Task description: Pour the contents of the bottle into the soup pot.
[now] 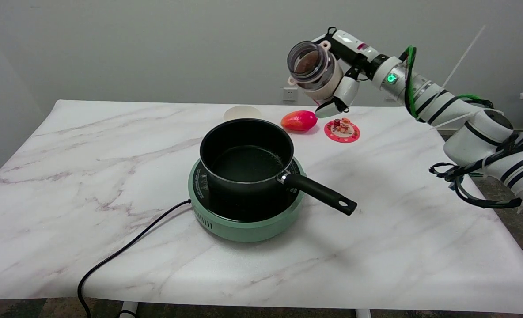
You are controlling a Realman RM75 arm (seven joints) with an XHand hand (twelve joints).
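One hand, the right hand (339, 86), wraps the open bottle (313, 70) high above the table's far side, mouth already tipped toward the soup pot (246, 154) on its green hotplate (244, 225). The bottle seems short of the rim, so further tilting here would likely spill brownish contents onto the marble table (89, 176) near the mango (299, 120).

bottle (313, 70) body: we see it largely wrapped by the fingers (346, 89)
cord (119, 253): cut off at the lower edge
right arm (478, 132): runs off the right edge
coaster (342, 131) pattern: too small for us to read
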